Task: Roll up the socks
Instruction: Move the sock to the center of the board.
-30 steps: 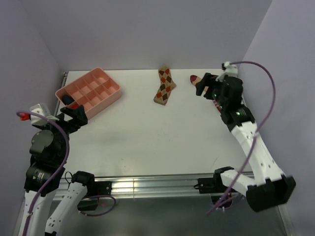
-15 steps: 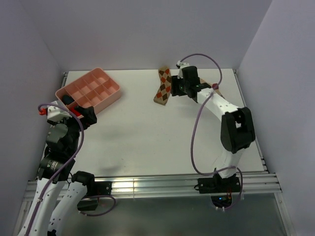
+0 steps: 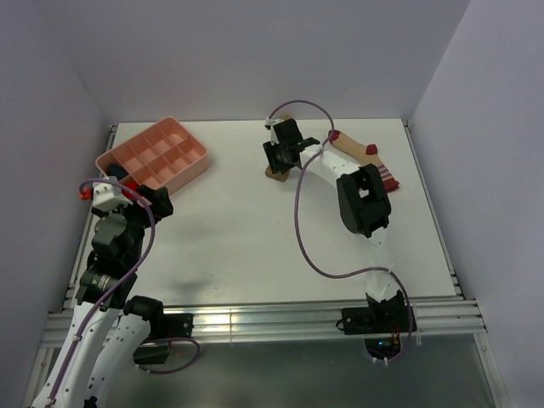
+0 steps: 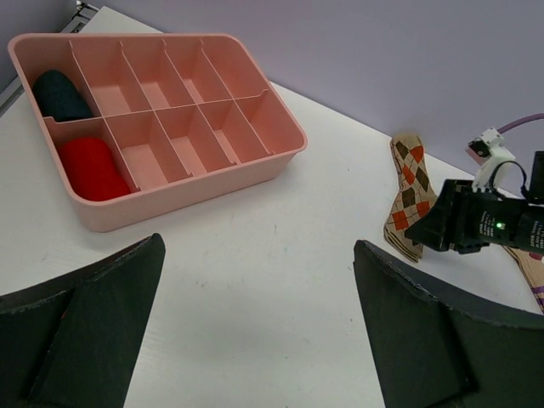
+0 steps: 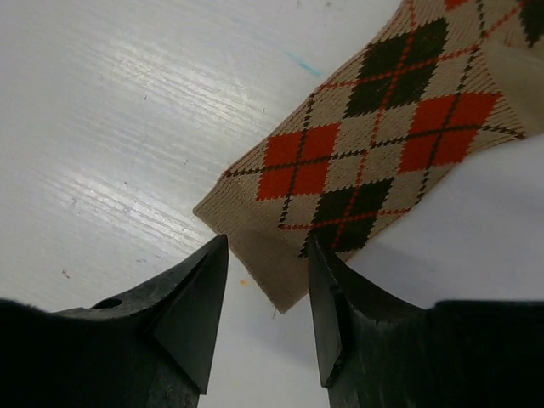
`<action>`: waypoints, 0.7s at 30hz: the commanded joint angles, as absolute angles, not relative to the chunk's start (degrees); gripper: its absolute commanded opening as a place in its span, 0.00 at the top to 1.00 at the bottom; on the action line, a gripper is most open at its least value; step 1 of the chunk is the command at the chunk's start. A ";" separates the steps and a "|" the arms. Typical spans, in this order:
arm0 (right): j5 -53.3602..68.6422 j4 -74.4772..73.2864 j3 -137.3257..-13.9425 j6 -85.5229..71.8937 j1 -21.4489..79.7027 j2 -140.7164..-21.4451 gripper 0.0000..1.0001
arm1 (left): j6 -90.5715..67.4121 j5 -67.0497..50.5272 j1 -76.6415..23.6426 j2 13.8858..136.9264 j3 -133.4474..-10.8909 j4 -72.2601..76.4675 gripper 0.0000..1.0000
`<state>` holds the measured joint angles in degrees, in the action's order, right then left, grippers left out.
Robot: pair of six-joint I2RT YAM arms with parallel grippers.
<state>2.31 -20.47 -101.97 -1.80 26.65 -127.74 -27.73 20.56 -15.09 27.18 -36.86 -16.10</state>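
From above: white table (image 3: 255, 238), lilac walls. My right arm reaches far forward, its claw (image 3: 281, 160) down on the argyle sock (image 3: 274, 175); the striped sock (image 3: 361, 153) lies just to its right. Two socks.

Left wrist: my left claw (image 4: 259, 246) gapes wide near one pink tray (image 4: 195, 183).

Right wrist: jaws half-open, astride the argyle sock's end.

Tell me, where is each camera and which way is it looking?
Top camera: fixed above and behind the arms, looking down on the whole table; both arms show, bases at the bottom.
Left wrist camera: rides the left arm, looking across the table at the pink tray; the left jaws, open, frame the bottom.
Right wrist camera: rides the right arm, looking down close at the argyle sock; the right jaws stand either side of the sock's end.
Shared: both wrist views show the argyle sock.
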 commanded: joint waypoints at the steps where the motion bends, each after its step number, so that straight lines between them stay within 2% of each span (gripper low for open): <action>1: 0.09 -27.85 -106.87 -2.45 27.42 -130.07 0.52 | -27.60 19.42 -15.12 27.16 -36.74 -12.92 0.00; 11: 2.11 -31.65 -99.51 -9.84 29.35 -128.68 0.56 | -27.16 19.07 -15.03 26.10 -36.39 -13.18 0.00; 15: 2.11 -27.87 -88.54 -14.49 32.07 -123.67 0.57 | -27.16 18.98 -14.85 25.58 -36.30 -13.27 0.01; 21: 3.60 -26.63 -78.42 -19.59 35.85 -116.38 0.57 | -27.51 18.90 -14.77 24.52 -36.04 -13.54 0.01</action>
<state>1.52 -23.20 -83.35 -14.59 33.67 -118.19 -27.70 19.79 -15.05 25.28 -36.32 -15.46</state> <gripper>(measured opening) 0.430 0.995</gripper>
